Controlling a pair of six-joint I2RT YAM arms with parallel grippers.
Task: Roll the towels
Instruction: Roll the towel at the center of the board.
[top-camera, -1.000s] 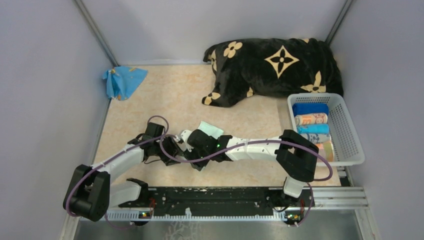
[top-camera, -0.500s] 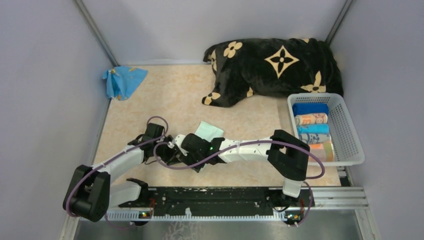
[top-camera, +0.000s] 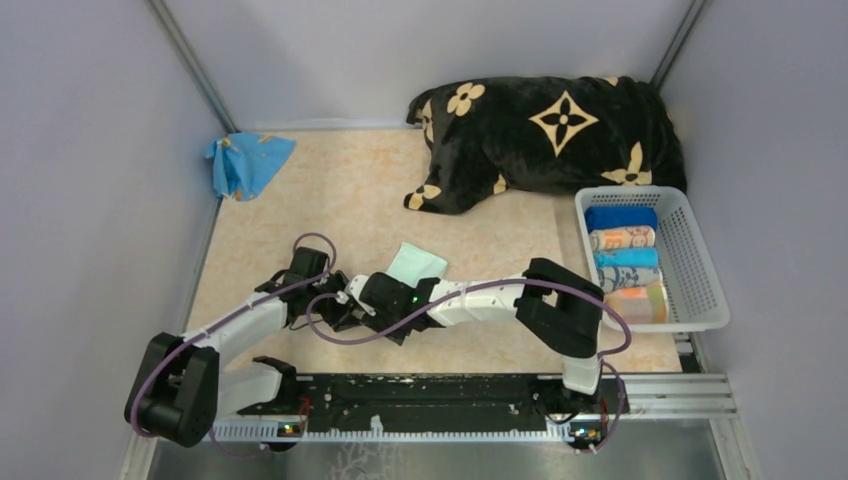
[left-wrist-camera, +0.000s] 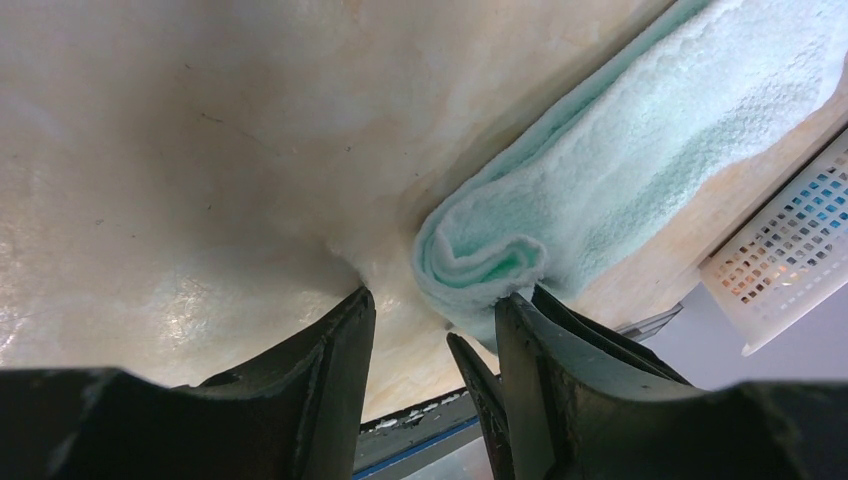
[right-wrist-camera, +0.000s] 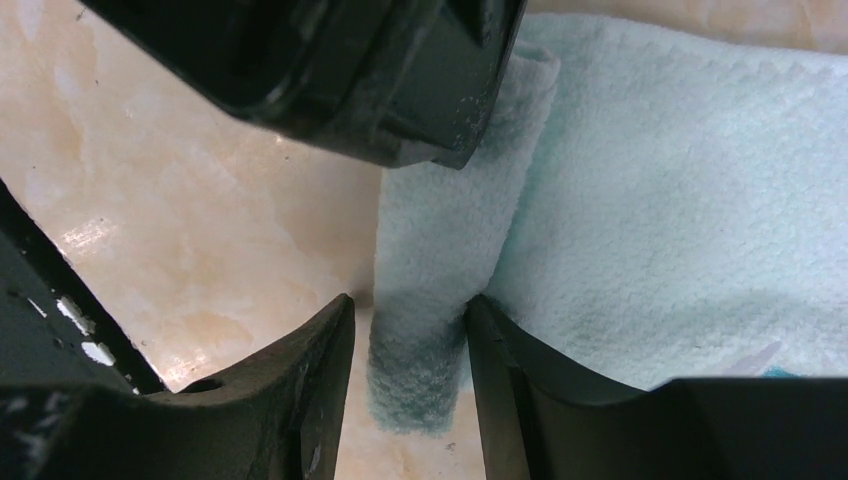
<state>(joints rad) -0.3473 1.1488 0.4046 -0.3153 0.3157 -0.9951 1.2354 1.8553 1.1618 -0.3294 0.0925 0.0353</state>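
Several rolled towels (top-camera: 624, 258) are lying side by side in the white basket (top-camera: 703, 262) at the right of the top view, so much of the job is looking done. The mint green towel (top-camera: 418, 262) is lying at centre frame, one end curled into a tight roll, the rest flat. The left gripper (left-wrist-camera: 436, 312) is standing half open, the roll's end against one finger. The right gripper (right-wrist-camera: 410, 335) is straddling the roll closely; whether it is squeezing I cannot tell. A blue cloth (top-camera: 245, 162) is waiting crumpled at upper left. The beige marbled tabletop (top-camera: 330, 200) is sitting between grey walls (top-camera: 80, 150), a black flowered blanket (top-camera: 560, 135) heaped at upper right
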